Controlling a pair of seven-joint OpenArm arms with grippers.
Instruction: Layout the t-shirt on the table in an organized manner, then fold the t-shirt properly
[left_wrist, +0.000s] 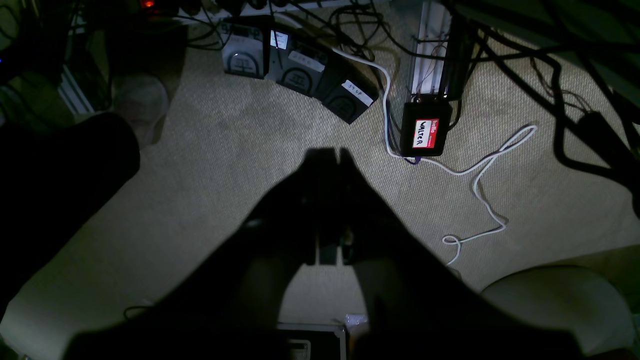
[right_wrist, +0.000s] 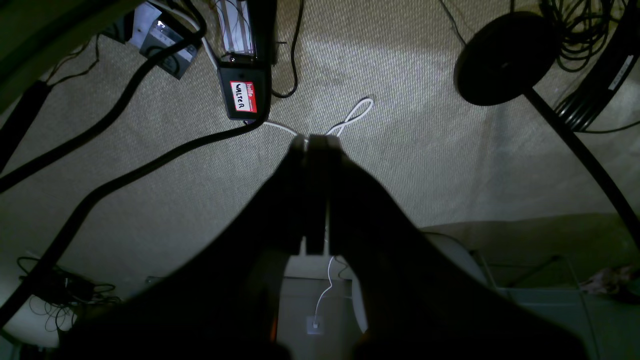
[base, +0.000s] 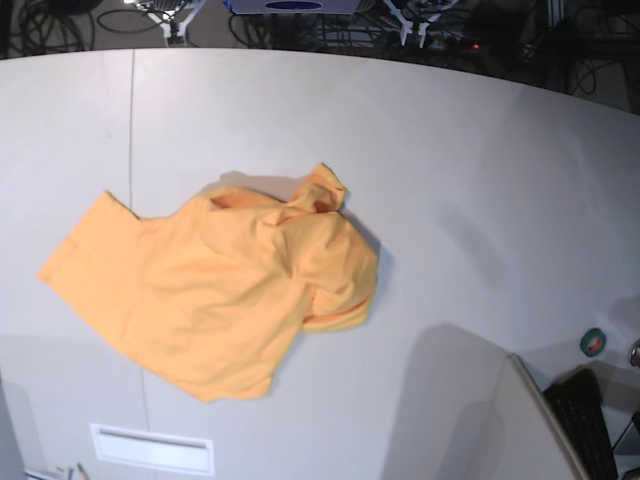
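The light orange t-shirt (base: 220, 290) lies crumpled on the pale table (base: 480, 180), left of centre in the base view. One sleeve spreads out toward the left, and the right side is bunched and folded over itself. The tips of both arms show at the top edge of the base view. In the left wrist view my left gripper (left_wrist: 334, 152) hangs over carpeted floor, jaws pressed together with nothing between them. The right wrist view shows my right gripper (right_wrist: 315, 140) likewise shut and empty above the carpet. Neither wrist view shows the shirt or the table.
A thin dark seam (base: 132, 150) runs down the table's left part. A white plate (base: 152, 448) sits by the front edge, a keyboard (base: 585, 420) and a small green disc (base: 593, 342) at the lower right. On the floor lie foot pedals (left_wrist: 295, 70), a labelled black box (left_wrist: 425, 131) and cables (right_wrist: 125, 105).
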